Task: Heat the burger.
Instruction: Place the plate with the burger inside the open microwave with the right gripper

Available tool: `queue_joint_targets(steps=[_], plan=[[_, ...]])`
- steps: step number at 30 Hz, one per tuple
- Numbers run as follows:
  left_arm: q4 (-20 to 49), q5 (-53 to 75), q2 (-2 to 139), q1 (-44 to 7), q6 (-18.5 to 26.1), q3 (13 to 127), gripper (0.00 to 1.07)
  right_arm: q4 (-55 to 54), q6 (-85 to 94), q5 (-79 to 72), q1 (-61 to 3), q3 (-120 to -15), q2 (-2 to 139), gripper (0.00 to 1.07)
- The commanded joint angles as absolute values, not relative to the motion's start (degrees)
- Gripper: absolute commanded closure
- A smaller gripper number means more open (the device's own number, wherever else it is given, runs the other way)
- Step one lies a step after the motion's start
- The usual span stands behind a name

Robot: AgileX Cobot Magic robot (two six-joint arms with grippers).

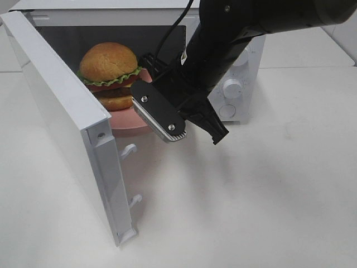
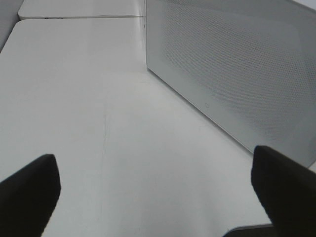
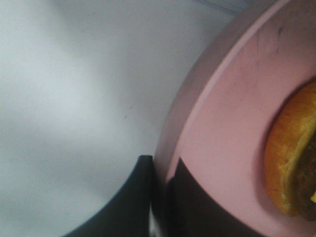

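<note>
1. Your left gripper [image 2: 153, 158] hangs low over the table [image 2: 74, 98], left of the open microwave door [image 2: 222, 74]. Its fingers are spread wide and hold nothing. Only its wrist view shows it. The door's outer face runs close beside it, so a careless sweep to the right would knock the door.
2. The door stands wide open, slanting from far left toward near centre. Its latch hooks [image 1: 128, 149] jut toward the opening, and anything dragged out low and to the left could catch on them.
3. The burger [image 1: 109, 70] sits on the pink plate [image 1: 131, 121] in the mouth of the oven cavity. I judge the plate's near rim to be at or just over the front sill. You cannot tell how deep the plate sits. If you shut the door with the plate there, the door may strike the rim.
4. Your right gripper [image 3: 162, 163] has its fingers pressed together on the plate's rim, a thin pinch at one edge. If you tilt the plate, the tall burger may slide or topple.
5. The right arm [image 1: 234, 33] crowds the right side of the opening, close to the knobs [image 1: 232, 88]. A lift or a swing to the right risks bumping the cavity's upper edge or the control panel.
6. The stretch of table near and to the right of the oven gives you the widest room to withdraw.
</note>
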State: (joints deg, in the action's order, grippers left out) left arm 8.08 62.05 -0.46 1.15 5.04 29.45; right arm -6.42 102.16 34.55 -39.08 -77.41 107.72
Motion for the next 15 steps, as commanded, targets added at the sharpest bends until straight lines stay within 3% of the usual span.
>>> queue_joint_targets(steps=[1,15], plan=[[7.91,61.25,-1.66,0.92,5.04,29.45,0.09,-6.42,100.27,32.83,-38.9,-81.88,109.49,1.07],[7.91,61.25,-1.66,0.92,5.04,29.45,0.09,-2.46,95.34,32.95,-38.96,-91.16,116.77,1.07]])
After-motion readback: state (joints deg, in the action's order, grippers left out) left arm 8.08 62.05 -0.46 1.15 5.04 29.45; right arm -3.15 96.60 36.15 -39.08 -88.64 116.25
